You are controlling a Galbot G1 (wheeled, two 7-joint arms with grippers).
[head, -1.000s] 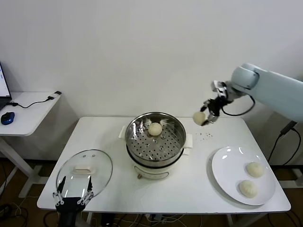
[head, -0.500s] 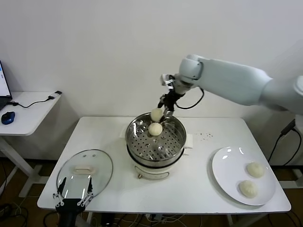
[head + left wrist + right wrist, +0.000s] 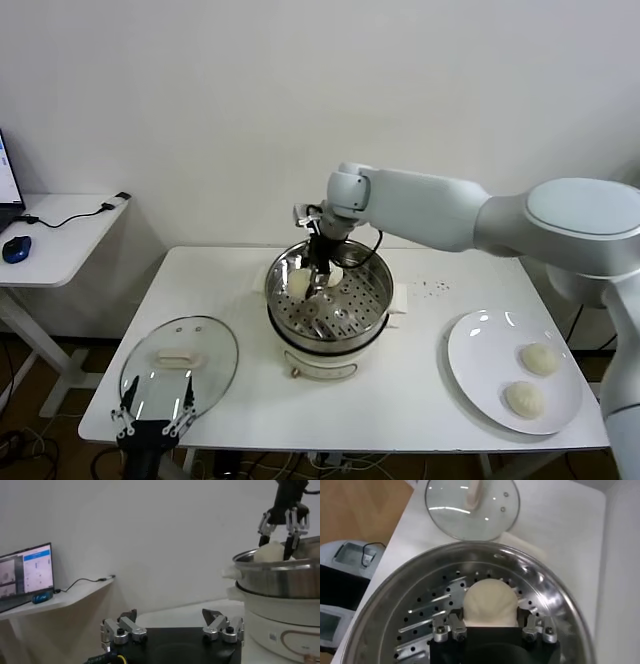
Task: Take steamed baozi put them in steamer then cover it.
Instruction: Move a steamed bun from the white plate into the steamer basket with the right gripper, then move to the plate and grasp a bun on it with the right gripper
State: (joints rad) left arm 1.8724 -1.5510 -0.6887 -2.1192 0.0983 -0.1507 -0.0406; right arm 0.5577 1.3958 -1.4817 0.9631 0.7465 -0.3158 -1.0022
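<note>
My right gripper (image 3: 309, 283) reaches down into the steel steamer (image 3: 372, 268) and is shut on a steamed baozi (image 3: 299, 283), held low over the perforated floor near the basket's far left side. The right wrist view shows that bun (image 3: 489, 601) wedged between the fingers (image 3: 451, 627) inside the steamer (image 3: 390, 597). Another baozi (image 3: 337, 275) lies in the basket just beside it. Two more baozi (image 3: 540, 358) (image 3: 524, 398) rest on the white plate (image 3: 470, 350). The glass cover (image 3: 205, 345) lies flat at the front left. My left gripper (image 3: 155, 408) waits open at its near edge.
A low side table (image 3: 60, 240) with a blue mouse (image 3: 15, 250) and a cable stands off to the left. The left wrist view shows a lit laptop screen (image 3: 27, 572) there, and the steamer (image 3: 280, 577) with the right gripper (image 3: 279, 527) above it.
The right arm swung left from beyond the steamer's right side, carried the baozi over the basket and lowered it inside. The left arm stayed still.
</note>
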